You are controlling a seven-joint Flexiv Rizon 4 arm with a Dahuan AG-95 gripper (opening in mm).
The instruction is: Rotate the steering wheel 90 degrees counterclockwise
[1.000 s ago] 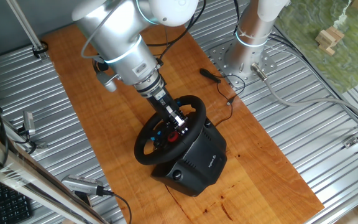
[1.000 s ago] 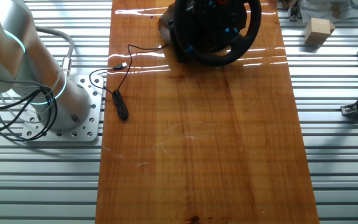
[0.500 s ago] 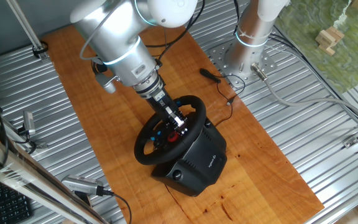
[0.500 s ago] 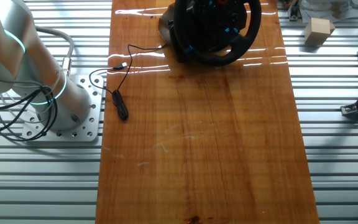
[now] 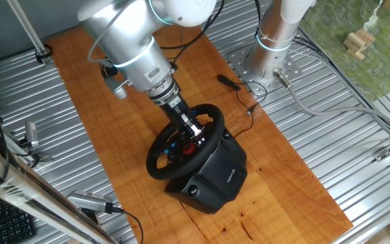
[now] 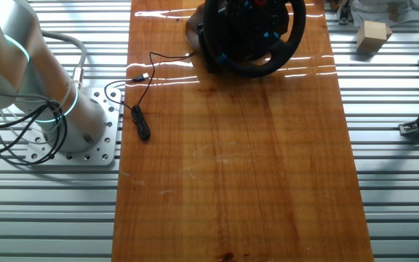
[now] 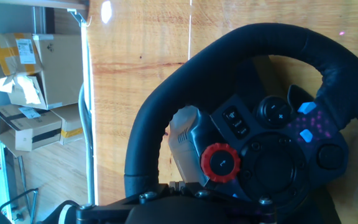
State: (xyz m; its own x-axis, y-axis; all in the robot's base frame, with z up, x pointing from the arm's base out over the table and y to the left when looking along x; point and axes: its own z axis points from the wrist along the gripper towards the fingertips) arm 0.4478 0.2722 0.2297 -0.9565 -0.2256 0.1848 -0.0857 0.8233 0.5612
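Note:
The black steering wheel point(image 5: 160, 157) stands tilted on its boxy black base point(image 5: 217, 175) on the wooden board. It also shows at the top edge of the other fixed view point(image 6: 257, 69). In the hand view its thick rim point(image 7: 166, 93) fills the frame, with a red hub knob point(image 7: 221, 163) and blue buttons point(image 7: 306, 135). My gripper point(image 5: 193, 134) reaches inside the rim, next to the hub. Its fingertips point(image 7: 173, 185) stand close together at the frame's bottom, with nothing visible between them.
A black cable with a plug point(image 5: 230, 81) lies on the board near the arm's bolted base plate point(image 5: 268, 66). It also shows in the other fixed view point(image 6: 140, 125). A wooden block point(image 6: 373, 36) sits on the ribbed metal table. Cardboard boxes point(image 7: 23, 62) stand beyond the board.
The arm shifted very slightly left and then back. The wheel and gripper tip look unchanged.

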